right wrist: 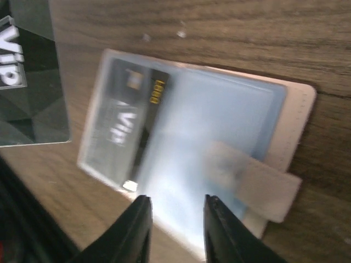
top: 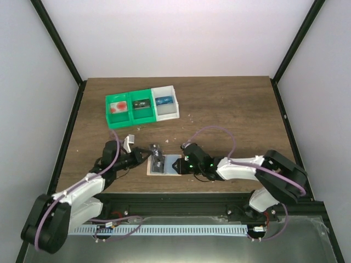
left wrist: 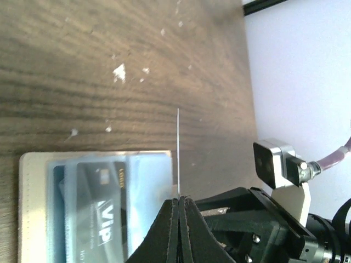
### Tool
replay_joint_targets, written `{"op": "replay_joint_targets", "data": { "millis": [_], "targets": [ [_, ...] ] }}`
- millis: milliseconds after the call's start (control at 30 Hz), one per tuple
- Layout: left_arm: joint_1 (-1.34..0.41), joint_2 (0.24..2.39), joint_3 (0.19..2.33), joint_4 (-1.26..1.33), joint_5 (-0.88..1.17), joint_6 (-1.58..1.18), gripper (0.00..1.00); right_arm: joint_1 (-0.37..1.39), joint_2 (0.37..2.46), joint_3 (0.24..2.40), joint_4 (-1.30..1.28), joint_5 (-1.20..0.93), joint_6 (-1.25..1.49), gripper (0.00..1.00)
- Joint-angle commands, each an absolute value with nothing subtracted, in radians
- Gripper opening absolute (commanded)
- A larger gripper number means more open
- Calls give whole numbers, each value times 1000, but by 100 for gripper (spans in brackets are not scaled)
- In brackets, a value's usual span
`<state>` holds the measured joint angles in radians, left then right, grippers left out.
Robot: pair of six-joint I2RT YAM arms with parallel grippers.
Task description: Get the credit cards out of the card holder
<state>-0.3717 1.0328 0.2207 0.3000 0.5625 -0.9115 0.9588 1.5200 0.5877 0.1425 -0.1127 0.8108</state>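
Lying flat on the dark wooden table (top: pixel 230 109), the thin tan card holder with grey-blue pocket panels (right wrist: pixel 230 120) sat just beyond the tips of the right gripper (right wrist: pixel 173 211). Its fingers stood partly apart with nothing between them, and whether they pressed on the holder could not be told. A dark plastic card (right wrist: pixel 123 129) showed through the translucent pocket, marked "VIP" in pale letters, with a strip of gold digits too small to read.

Just beside the holder, the left gripper (left wrist: pixel 178 205) had its fingers closed tight on one edge of a second dark card (right wrist: pixel 33 82), also lettered "VIP", which stood straight out from the fingertips clear of the table.

Well beyond both sets of fingers stood a green tray (top: pixel 131 121) and a white tray (top: pixel 167 116), each compartment holding a card.

The pinch on so thin an edge looked slight, so a quick swing could let the card twist or slip. With the right fingers clamping nothing, drawing out the pocketed card might drag the holder along.
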Motion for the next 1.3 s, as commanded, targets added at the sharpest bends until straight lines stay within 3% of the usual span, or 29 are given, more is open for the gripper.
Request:
{"op": "replay_joint_targets", "data": {
  "millis": [0,267,567,667,800,833,933,1000,1100,1267],
  "targets": [
    [-367,914,239,232,539,-943,0,963,1398,566,219,-178,850,32],
    [-367,763,155,494,635,-1222,0,947,1258,467,592,-328,1097,61],
    [-393,737,112,687,663,-1370,0,947,1307,528,692,-358,1250,65],
    [-422,759,106,733,661,-1385,0,944,1331,575,674,-376,1217,48],
    [-434,788,99,797,700,-1403,0,917,1320,533,743,-421,1199,5],
    [-435,788,103,794,714,-1398,0,907,1307,513,753,-447,1173,1],
    [-434,770,148,678,789,-1327,34,877,1241,433,734,-551,1103,1],
    [-434,750,191,526,832,-1237,49,862,1165,396,691,-633,1046,1],
    [-433,720,220,429,889,-1139,53,855,1064,393,504,-739,925,0],
    [-434,719,216,479,1037,-1117,54,833,976,453,264,-900,784,0]
  ]
}}
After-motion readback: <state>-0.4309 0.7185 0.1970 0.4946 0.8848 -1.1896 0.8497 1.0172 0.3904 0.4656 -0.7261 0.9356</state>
